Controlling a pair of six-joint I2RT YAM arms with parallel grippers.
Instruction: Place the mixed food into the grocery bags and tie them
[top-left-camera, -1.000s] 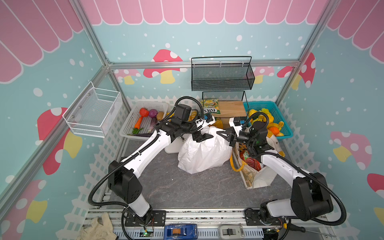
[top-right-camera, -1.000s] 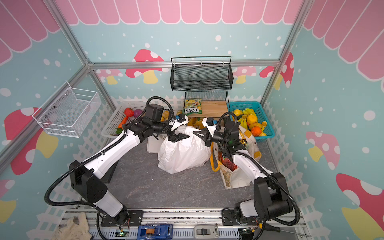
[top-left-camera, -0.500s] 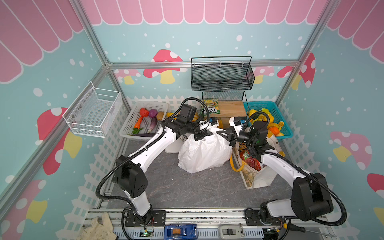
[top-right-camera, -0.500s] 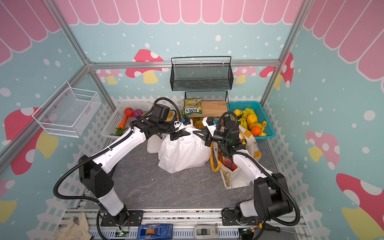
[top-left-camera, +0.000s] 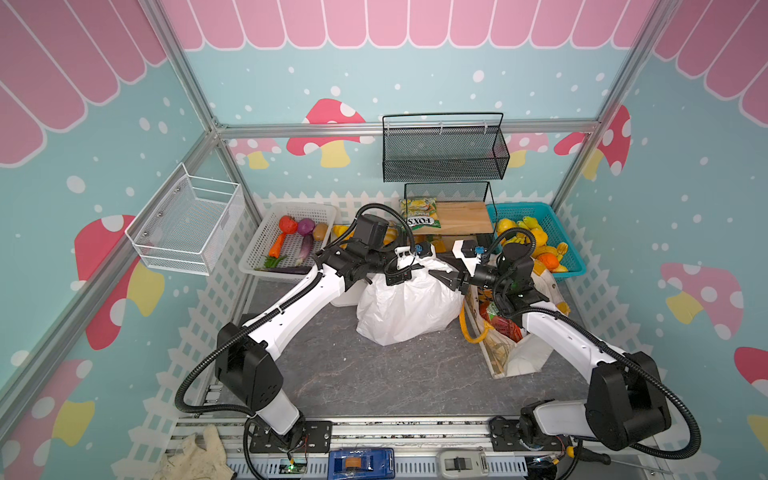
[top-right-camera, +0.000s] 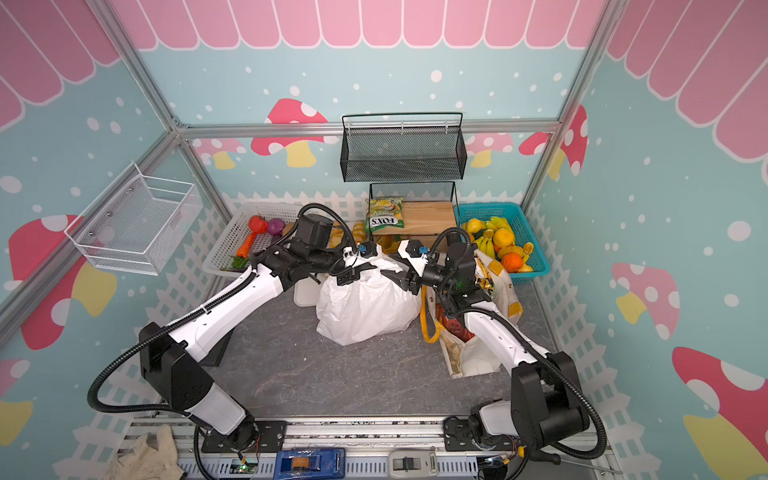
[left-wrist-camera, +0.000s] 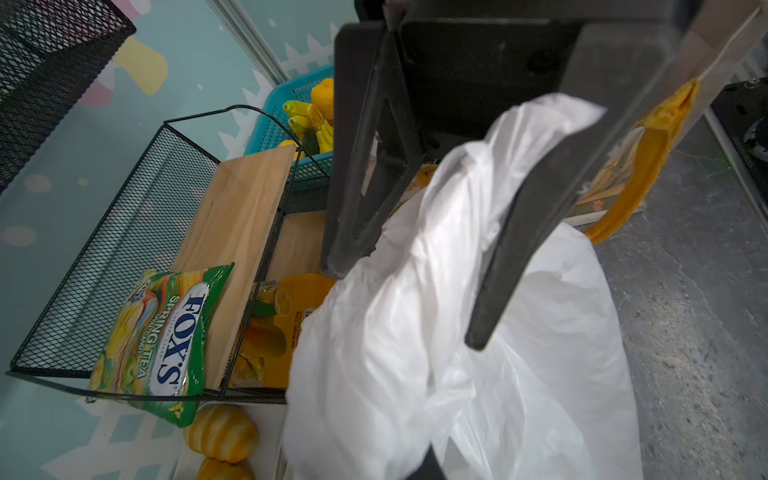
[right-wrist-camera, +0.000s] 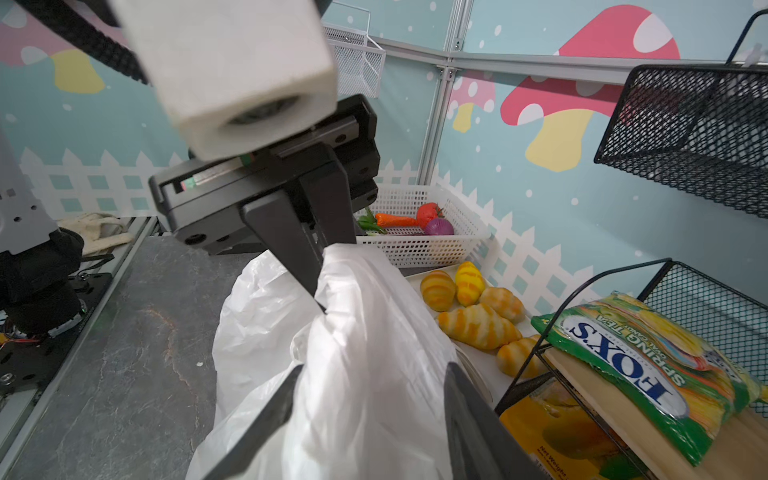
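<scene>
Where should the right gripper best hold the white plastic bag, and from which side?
Probably the gathered top of the white plastic bag, beside where the left gripper pinches, coming level from the tote side. That loose plastic stands between the open fingers of the right gripper; the full body is too wide.

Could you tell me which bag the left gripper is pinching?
The white plastic bag, pinched at its top by the left gripper; not the yellow-handled tote beside it.
</scene>
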